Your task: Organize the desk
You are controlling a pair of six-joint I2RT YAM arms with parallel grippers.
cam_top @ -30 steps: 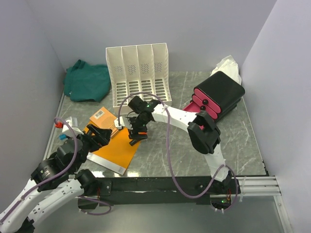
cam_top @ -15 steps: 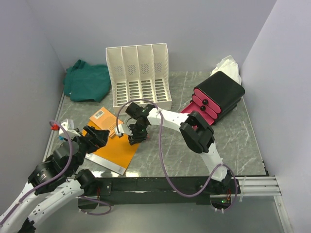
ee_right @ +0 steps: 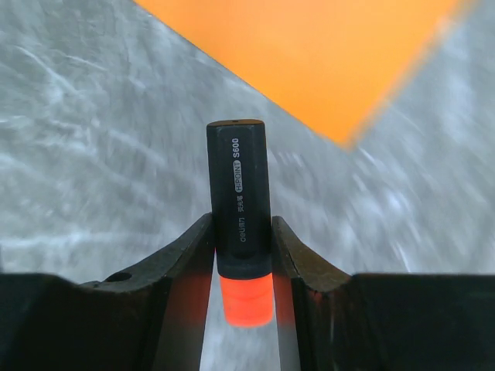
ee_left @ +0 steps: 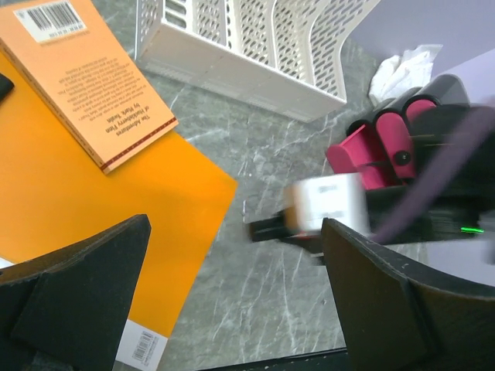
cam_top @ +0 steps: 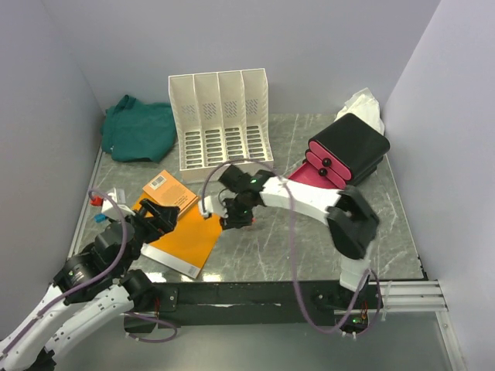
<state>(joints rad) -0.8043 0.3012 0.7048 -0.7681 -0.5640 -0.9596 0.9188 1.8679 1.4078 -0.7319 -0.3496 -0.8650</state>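
Two arms are working over the worktop [cam_top: 390, 224], a dark grey-green stone-look slab that fills the floor between the pale lavender walls [cam_top: 309, 46]. The right tool [cam_top: 236, 219] is clamped on a black marker [ee_right: 240, 193]. It's marked S600, and its orange end sits back between the fingers while the black end pokes out past the tips. It's over bare stone just off the corner of the orange envelope [cam_top: 186, 239]; can't tell if the marker touches the surface.

The left tool [cam_top: 158, 215] hangs above the envelope's left part with its jaws spread wide and nothing between them.

An orange paperback [cam_top: 170, 189] with a barcode lies partly on the envelope's far edge. Behind it is a white four-slot file rack [cam_top: 220, 116], with a green cloth [cam_top: 139, 127] bunched in the far left corner. Far right there's a black and pink drawer unit [cam_top: 348, 147], and crumpled white tissue [cam_top: 363, 104] is just behind it.
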